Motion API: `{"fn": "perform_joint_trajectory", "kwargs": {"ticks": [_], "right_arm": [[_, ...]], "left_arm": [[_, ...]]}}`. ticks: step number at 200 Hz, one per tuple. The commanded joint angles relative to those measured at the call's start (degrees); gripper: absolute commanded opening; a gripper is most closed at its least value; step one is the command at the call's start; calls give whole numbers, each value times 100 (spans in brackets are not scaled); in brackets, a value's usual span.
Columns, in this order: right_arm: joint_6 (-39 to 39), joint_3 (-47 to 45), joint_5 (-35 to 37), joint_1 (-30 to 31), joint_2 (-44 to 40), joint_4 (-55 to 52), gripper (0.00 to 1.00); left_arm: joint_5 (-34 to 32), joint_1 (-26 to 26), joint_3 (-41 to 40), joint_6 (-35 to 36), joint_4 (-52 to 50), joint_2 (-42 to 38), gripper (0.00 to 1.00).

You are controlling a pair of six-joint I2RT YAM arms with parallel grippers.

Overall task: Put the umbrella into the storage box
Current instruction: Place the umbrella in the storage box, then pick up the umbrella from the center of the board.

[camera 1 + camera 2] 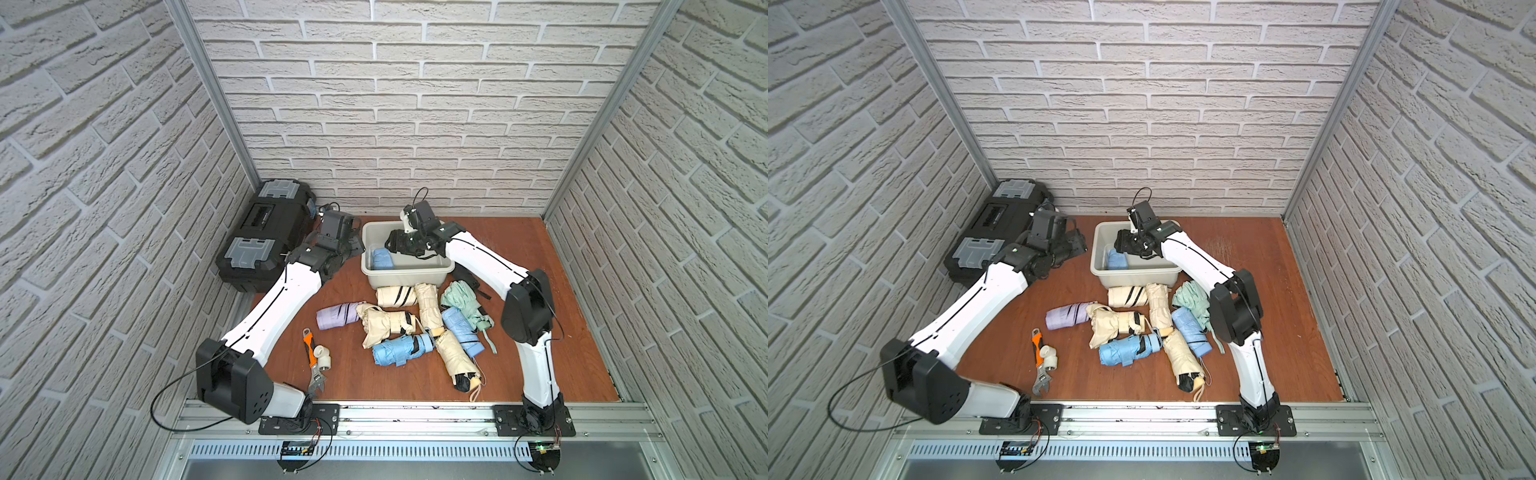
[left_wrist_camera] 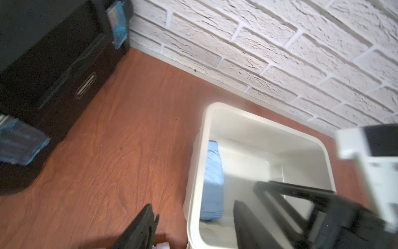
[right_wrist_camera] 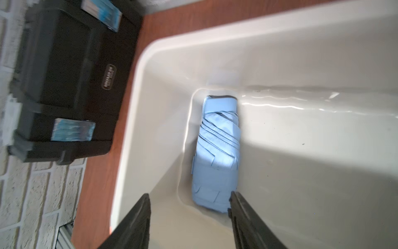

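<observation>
— Where's the blue umbrella?
— Flat on the floor of the storage box, along one wall, just ahead of the right gripper. Its fingers stand wide and hold nothing, with one tip right beside the fabric.
— And the left gripper?
— Spread too, empty, just outside the box wall.
— So, retreat?
— I'd say so: rise straight up with the jaws apart, so no tip drags fabric or clips the rim.
</observation>
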Motion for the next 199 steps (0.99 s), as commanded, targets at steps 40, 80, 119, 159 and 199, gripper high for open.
{"fn": "perform_joint_trajectory", "kwargs": {"ticks": [40, 80, 119, 159, 199], "right_arm": [[-759, -1117, 24, 37, -1697, 232, 63], [-929, -2007, 257, 20, -2482, 460, 63], [-1037, -2295, 501, 16, -2902, 395, 63], [-1133, -3095, 792, 15, -3622, 1003, 64], [-1602, -4006, 1142, 27, -4228, 1622, 70]], "left_arm": [[-211, 265, -951, -286, -407, -666, 73], [296, 883, -1081, 1757, -141, -1036, 84], [1359, 1461, -1133, 3647, -170, -1146, 90], [1747, 1519, -1527, 5052, -83, -1394, 95], [2303, 1512, -1788, 6712, -492, -1413, 98]]}}
